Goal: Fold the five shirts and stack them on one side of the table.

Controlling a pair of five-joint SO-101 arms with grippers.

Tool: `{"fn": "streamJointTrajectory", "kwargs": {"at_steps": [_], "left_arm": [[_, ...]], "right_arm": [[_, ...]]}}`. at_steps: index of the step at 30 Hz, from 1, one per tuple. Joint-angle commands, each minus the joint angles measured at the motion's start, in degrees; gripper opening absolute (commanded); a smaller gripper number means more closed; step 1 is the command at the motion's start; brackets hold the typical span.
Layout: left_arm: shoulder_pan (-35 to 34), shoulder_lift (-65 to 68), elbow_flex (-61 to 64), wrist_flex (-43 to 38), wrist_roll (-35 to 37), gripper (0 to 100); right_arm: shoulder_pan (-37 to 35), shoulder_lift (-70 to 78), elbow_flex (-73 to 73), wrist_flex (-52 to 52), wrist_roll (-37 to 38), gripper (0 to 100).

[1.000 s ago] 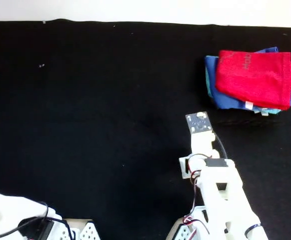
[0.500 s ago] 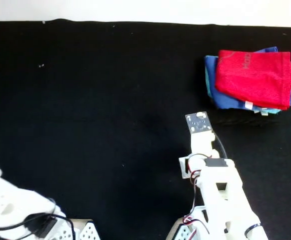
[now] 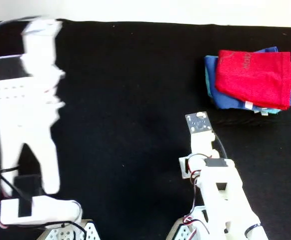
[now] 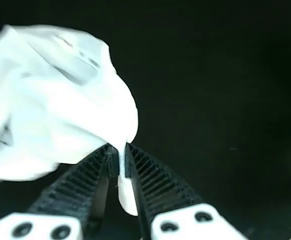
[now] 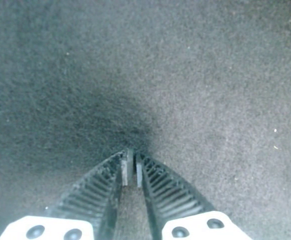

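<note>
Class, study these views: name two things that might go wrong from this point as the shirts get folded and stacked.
1. The left gripper pinches only a small fold of the white cloth, so the cloth might slip free.
2. The red shirt lies askew on the blue shirt beneath it, so the stack may shift when another shirt lands on it.

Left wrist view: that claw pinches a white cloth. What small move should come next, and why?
Probably lower the white cloth onto the bare table. The left gripper is shut on it, bunched and unfolded, while the red shirt tops a folded stack across the table.
</note>
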Motion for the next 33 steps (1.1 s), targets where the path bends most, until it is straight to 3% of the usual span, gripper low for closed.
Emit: {"fn": "streamJointTrajectory", "kwargs": {"at_steps": [1, 8, 14, 20, 26, 30, 33], "left_arm": [[10.86, -3.12, -6.37, 0.62, 2.64, 1], [25.63, -2.51, -14.90, 0.62, 10.46, 2], [28.53, -2.59, -8.40, 0.79, 10.90, 21], [15.87, -3.12, -6.20, 2.11, 10.73, 18], [-2.15, -2.51, 3.38, 3.69, 1.23, 18], [-10.42, -2.51, 13.14, 0.97, -2.46, 18], [-15.52, -2.59, 18.68, -3.34, -3.69, 18]], "right_arm": [[0.75, -0.31, 0.22, -1.27, -0.53, 0.6], [0.75, -0.31, 0.22, -1.27, -0.53, 0.6], [0.75, -0.31, 0.22, -1.36, -0.53, 0.6], [0.75, -0.31, 0.22, -1.36, -0.53, 0.6], [-0.13, -0.40, -0.48, -0.31, -0.18, 0.9], [-3.47, -0.40, -8.31, 11.91, -0.26, 2.4], [-7.34, -0.31, -17.01, 22.37, -0.53, 11.5]]}}
